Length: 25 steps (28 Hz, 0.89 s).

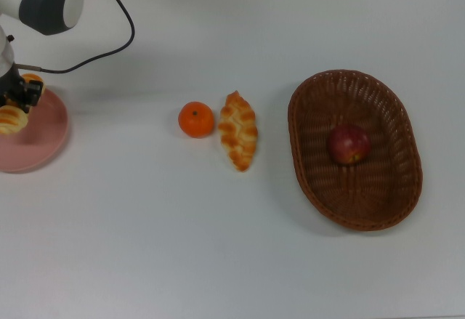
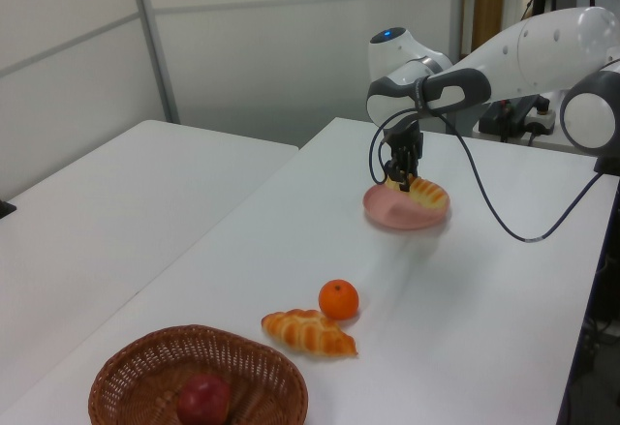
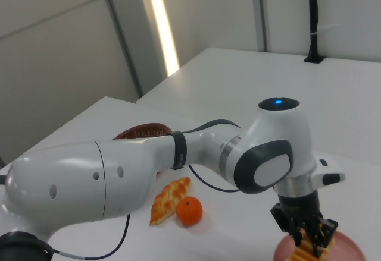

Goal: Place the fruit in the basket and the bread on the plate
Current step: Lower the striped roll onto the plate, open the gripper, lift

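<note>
Gripper [image 2: 402,177] opening around ribbed roll [image 2: 426,193], just over plate [image 2: 387,214]. Step: placing bread. Next: fetch braided roll [image 1: 238,130] beside mandarin [image 1: 196,118]. Apple [image 1: 349,144] in basket [image 1: 312,101].

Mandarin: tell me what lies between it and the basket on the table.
In the top view the braided roll lies just to the right of the mandarin, directly between it and the basket. Beyond the roll the table is bare.
</note>
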Tool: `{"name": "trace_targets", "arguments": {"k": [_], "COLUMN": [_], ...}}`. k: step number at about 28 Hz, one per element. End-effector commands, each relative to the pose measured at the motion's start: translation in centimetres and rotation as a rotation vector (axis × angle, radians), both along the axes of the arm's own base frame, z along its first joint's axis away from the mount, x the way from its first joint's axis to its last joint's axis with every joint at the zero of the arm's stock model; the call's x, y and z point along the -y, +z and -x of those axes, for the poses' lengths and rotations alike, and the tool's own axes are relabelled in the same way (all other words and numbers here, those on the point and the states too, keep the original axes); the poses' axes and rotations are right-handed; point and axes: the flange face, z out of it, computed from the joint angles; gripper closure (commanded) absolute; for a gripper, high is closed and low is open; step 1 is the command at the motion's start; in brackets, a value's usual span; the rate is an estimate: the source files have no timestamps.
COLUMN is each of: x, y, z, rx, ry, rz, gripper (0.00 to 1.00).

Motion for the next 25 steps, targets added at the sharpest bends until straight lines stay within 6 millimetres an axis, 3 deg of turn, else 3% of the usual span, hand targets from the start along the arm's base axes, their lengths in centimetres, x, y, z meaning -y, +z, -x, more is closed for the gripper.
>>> {"name": "trace_targets", "arguments": {"k": [1,8,14,16,17,22,23,25], "x": [-1.0,-3.2,-7.9,-10.0,-12.6,-19.8,-22.5,-24.6], "y": [0.5,1.6,4.3,4.7,5.0,4.1,3.7,3.4], "z": [-0.3,-1.0,-1.1,-0.8,-0.7,-0.3,-0.1,0.1], "rx": [0.022,0.034,0.014,-0.033,-0.08,-0.218,-0.258,-0.288], "ry": [0.026,0.046,0.075,0.096,0.125,0.215,0.253,0.28], "rz": [-0.018,-0.024,-0.091,-0.105,-0.115,-0.121,-0.12,-0.117], "gripper": [0.0,0.0,0.0,0.0,0.0,0.0,0.0,0.0]}}
